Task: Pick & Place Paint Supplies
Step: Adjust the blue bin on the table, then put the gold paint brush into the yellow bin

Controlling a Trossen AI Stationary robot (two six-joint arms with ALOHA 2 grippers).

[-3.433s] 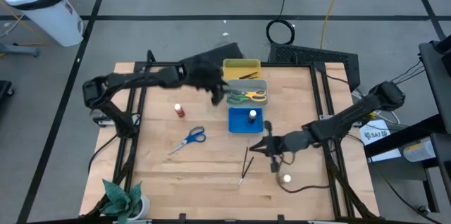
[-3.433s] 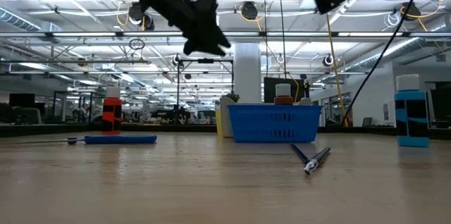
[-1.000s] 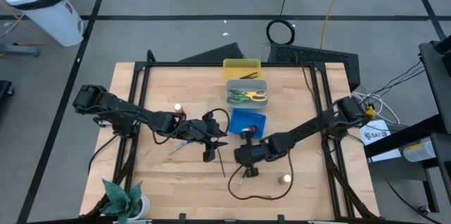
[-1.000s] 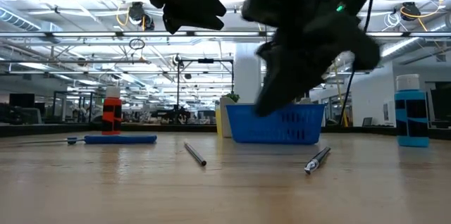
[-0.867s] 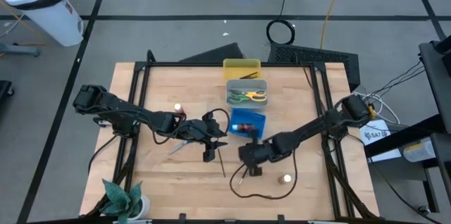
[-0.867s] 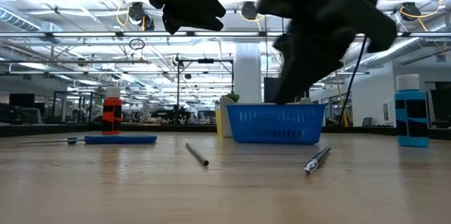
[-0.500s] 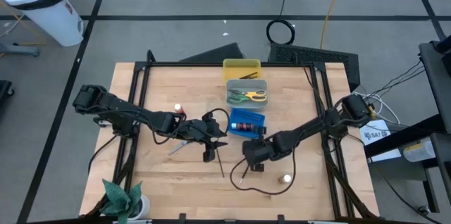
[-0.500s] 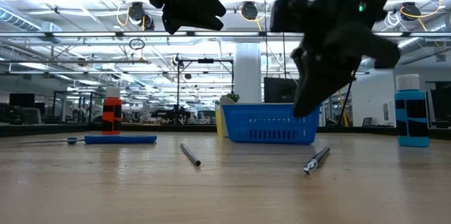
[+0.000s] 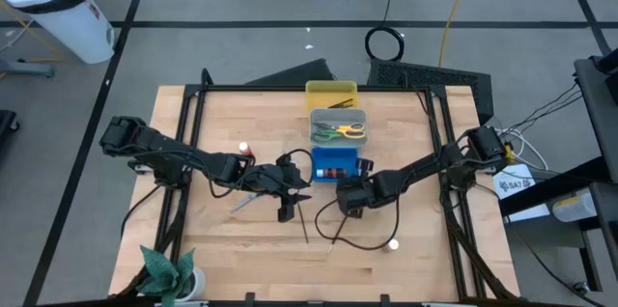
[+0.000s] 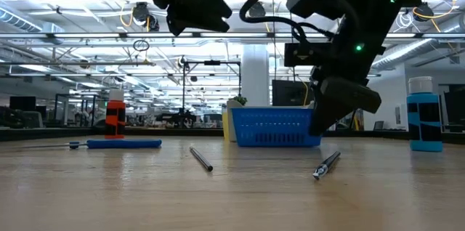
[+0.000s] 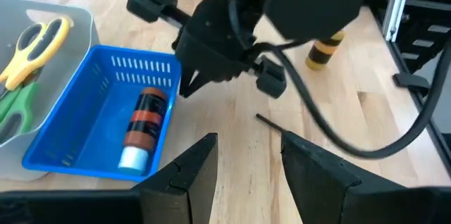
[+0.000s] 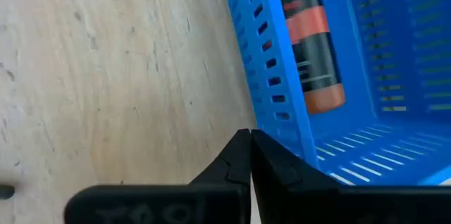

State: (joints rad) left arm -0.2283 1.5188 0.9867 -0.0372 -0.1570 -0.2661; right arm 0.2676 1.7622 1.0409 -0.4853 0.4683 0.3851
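one paint bottle (image 11: 141, 127) lies in my blue tray (image 11: 70, 155); my left gripper (image 11: 246, 164) hangs part-open and empty, right gripper (image 12: 248, 155) pinched empty; two brushes (image 9: 302, 220), blue scissors (image 9: 247, 194) and other bottles remain on the worktop (image 9: 222, 239).

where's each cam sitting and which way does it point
High: above the table, looking straight down; both arms, left claw, right claw beside the blue tray.
Low: at table-top height, looking level across into the room; arms come in from above, a brush lies in front.
Left wrist: on the left arm, looking past its open fingers at the right claw and tray.
Right wrist: on the right arm, shut claw at the tray wall.
Shared: both wrist views show the bottle lying in the tray.
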